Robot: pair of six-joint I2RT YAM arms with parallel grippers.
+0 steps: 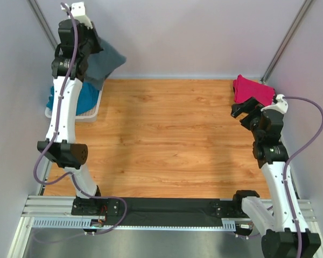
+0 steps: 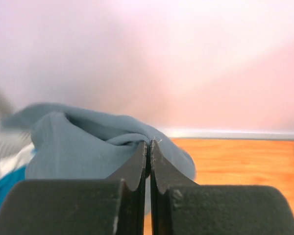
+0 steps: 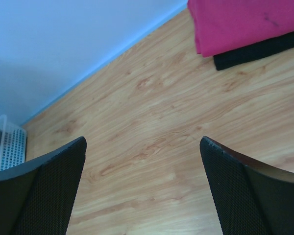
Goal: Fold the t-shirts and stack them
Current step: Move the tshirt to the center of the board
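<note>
- Left gripper: jaws pressed together on a fold of the slate-grey t-shirt, with only a thin seam of dark between the pads. The arm is raised high at the far-left corner.
- Slate-grey t-shirt, from the pinch outward: the cloth bunches just ahead of the fingertips and to their left, then drapes below them. It is held at one point, so its long axis runs downward from the hand (how much of it hangs free cannot be told).
- Below the hand: the teal t-shirt lies in the white basket, under the hanging grey cloth.
- To the right of the hand and nearer the arm bases: bare wood of the table. This is judged to be the place where the grey shirt must be spread for folding.
- Right gripper: jaws wide apart and holding nothing. It is well above the table and well apart from the grey shirt, so only the left arm is placed to carry the shirt.
- Ahead of the right gripper and to its right: the magenta t-shirt, folded, lies on a dark folded cloth that shows along its near edge. This pile is near the right hand and is the likely base of the stack.
</note>
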